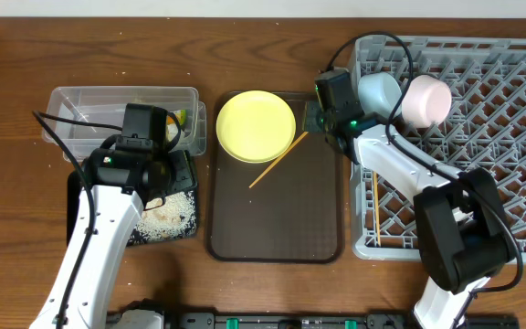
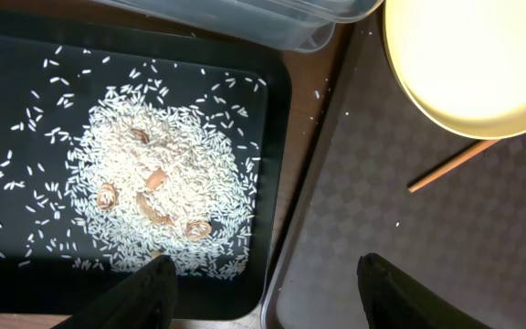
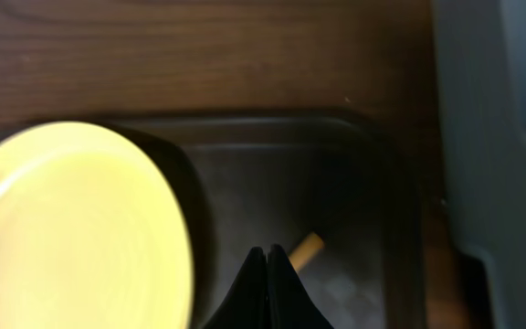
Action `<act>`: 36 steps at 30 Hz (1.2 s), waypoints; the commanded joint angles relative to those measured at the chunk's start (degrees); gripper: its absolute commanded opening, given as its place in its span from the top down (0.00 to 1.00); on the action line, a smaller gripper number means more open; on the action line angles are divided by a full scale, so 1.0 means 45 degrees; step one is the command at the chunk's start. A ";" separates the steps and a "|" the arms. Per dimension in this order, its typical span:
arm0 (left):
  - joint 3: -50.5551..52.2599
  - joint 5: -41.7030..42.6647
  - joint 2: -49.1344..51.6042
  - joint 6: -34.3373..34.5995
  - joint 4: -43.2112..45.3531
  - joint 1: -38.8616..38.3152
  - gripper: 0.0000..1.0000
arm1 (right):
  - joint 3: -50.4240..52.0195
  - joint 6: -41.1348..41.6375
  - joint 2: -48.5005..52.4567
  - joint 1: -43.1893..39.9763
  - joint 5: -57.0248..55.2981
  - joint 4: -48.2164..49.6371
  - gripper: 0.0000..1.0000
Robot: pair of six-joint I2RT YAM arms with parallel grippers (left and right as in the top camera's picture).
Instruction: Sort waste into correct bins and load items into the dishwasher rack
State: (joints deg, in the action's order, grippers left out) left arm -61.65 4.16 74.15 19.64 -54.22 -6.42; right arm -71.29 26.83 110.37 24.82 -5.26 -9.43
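Note:
The yellow plate (image 1: 256,125) lies on the dark-brown serving tray (image 1: 277,239), with one wooden chopstick (image 1: 278,160) beside it. My right gripper (image 1: 316,115) is shut over the tray's far right corner. In the right wrist view its tips (image 3: 268,249) sit just left of the chopstick's end (image 3: 307,248), next to the plate (image 3: 71,228). My left gripper (image 2: 268,285) is open and empty above the seam between the black tray (image 2: 277,137) and the serving tray. Rice (image 2: 163,178) with some brown bits fills the black tray. A light-blue bowl (image 1: 379,91) and a pinkish bowl (image 1: 426,100) sit in the grey rack (image 1: 491,155).
The clear tub (image 1: 108,105) stands behind the black tray (image 1: 193,228) and holds paper bits and a green-and-orange wrapper (image 1: 183,117). The rack's wall (image 3: 496,137) is close to the right of my right gripper. Cables trail over both arms.

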 commanded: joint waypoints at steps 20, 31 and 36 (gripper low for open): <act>-0.0102 0.0019 0.0024 -0.0073 -0.0131 0.0029 0.34 | -0.0058 -0.0466 0.1739 0.1064 0.1559 -0.1020 0.99; -0.0102 0.0019 0.0024 -0.0078 -0.0185 0.0029 0.33 | -0.0063 -0.0457 0.0996 0.0845 0.1666 -0.4532 0.97; -0.0102 0.0019 0.0024 -0.0078 -0.0185 0.0029 0.34 | -0.0063 -0.1015 -0.0282 0.0583 0.2215 -0.5557 0.89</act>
State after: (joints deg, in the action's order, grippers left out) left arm -61.65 4.19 74.15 19.64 -55.05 -6.44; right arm -72.16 24.53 112.88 28.40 2.81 -33.30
